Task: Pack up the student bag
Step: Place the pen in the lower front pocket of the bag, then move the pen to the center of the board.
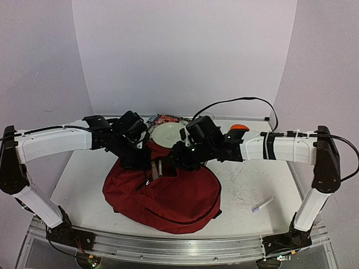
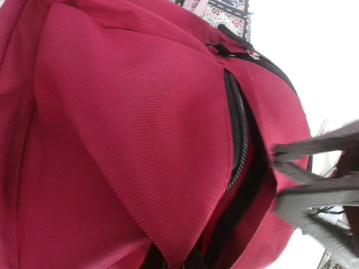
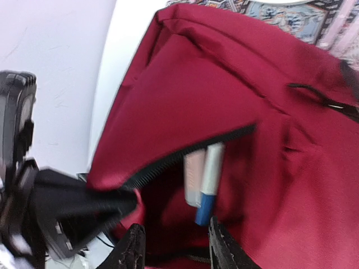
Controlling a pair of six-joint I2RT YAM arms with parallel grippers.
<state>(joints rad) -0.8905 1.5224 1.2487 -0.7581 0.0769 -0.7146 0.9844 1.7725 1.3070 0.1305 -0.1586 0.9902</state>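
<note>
The student bag [image 1: 174, 199] is a floppy dark-red backpack lying in the middle of the table, its black zipper [image 2: 240, 123] undone. My left gripper [image 1: 143, 161] is shut on the bag's upper flap and holds the mouth open; its black fingers [image 3: 84, 204] show at the zipper's edge in the right wrist view. My right gripper [image 3: 176, 247] hovers open just above the opening, with nothing between its fingers. Inside the mouth stand a white marker with a blue cap [image 3: 208, 179] and a pale pink item [image 3: 194, 175] side by side.
Behind the bag lie a pale round plate [image 1: 167, 133], a patterned cloth [image 1: 166, 119] and an orange object [image 1: 239, 127]. A loose white marker [image 1: 262, 205] rests on the table at the front right. A black cable [image 1: 241, 101] arcs over the right arm.
</note>
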